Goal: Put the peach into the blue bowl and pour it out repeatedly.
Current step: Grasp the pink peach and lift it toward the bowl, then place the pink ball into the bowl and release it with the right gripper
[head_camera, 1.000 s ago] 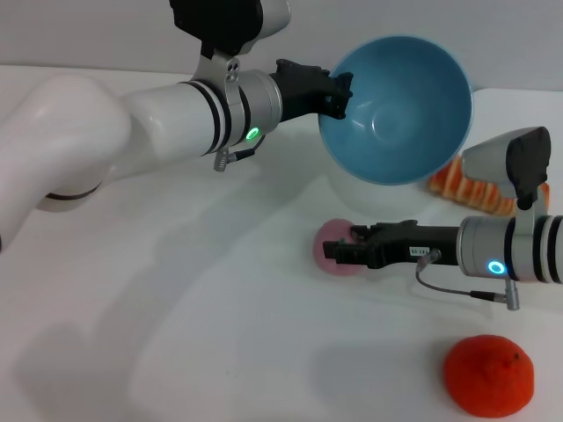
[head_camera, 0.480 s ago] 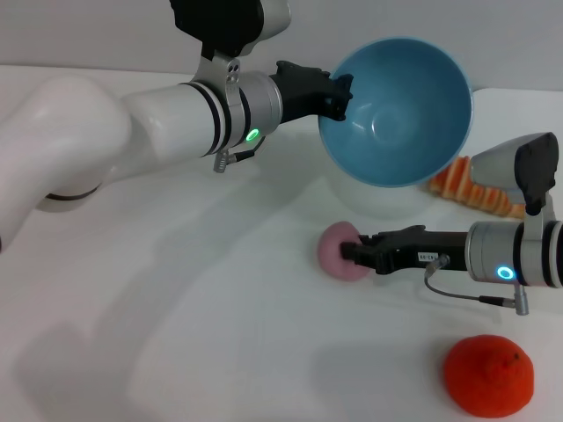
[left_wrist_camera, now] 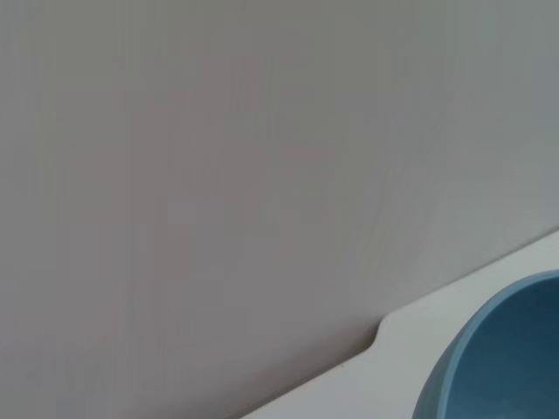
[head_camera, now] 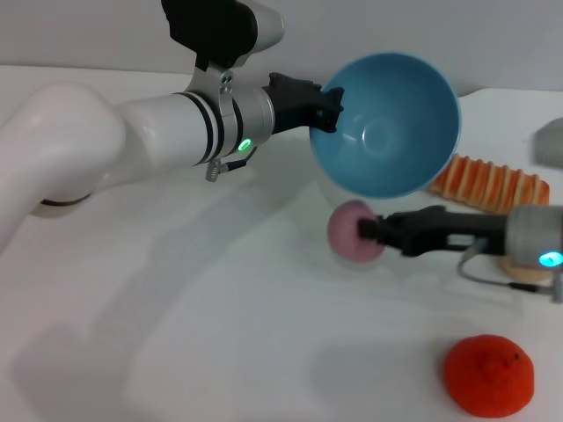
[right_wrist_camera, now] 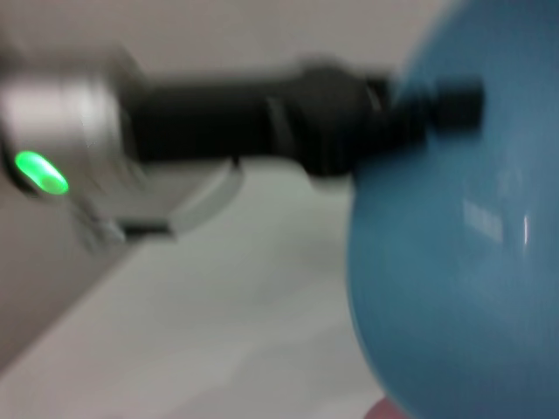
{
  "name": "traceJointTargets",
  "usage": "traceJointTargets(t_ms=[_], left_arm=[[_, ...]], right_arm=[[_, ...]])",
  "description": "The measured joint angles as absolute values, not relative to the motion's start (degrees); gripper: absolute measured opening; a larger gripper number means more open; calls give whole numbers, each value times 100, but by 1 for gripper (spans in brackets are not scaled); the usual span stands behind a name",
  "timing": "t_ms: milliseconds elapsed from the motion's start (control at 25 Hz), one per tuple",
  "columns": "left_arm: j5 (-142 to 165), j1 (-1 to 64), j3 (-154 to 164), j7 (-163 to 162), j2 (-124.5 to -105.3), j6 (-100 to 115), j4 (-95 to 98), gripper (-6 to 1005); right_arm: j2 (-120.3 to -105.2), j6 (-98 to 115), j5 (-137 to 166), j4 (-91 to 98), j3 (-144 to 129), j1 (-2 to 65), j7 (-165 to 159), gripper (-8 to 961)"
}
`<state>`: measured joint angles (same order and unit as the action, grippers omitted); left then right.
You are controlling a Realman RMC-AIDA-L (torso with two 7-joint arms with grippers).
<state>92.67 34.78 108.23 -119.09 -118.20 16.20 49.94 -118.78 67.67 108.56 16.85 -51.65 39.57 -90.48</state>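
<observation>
Step in hand: loading the peach [head_camera: 353, 230] into the blue bowl [head_camera: 387, 123]. Left gripper [head_camera: 327, 98] is clamped on the bowl's rim, holding it up off the table [head_camera: 176, 308], tipped so the opening faces the camera; bowl looks empty. Right gripper [head_camera: 369, 230] is closed on the peach from its right side, holding it just below the bowl's lower rim. Can't tell from the head view whether the peach is off the table or touching it. Next move, as I read it: raise the peach above the rim and release inside, probably with the bowl levelled so it doesn't roll straight out. Risk is clipping the rim on the way up. Hard to see: the right arm is cut off at the frame edge; right wrist view shows only the left gripper on the bowl, blurred; left wrist view shows just a slice of bowl rim. An orange fruit [head_camera: 488, 375] sits near the front, well clear.
</observation>
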Motion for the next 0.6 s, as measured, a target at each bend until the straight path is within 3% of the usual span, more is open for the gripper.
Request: traceJointTargets(t_ms=[320, 600], left_arm=[[10481, 3660, 10193, -12582, -11773, 2730, 4930, -1], [11968, 4080, 10219, -14261, -11821, 3859, 4966, -1]], right_arm=[[-11888, 8964, 11101, 4842, -5204, 2946, -10355, 112], [-11870, 9573, 11156, 5846, -4670, 2892, -10945, 111]])
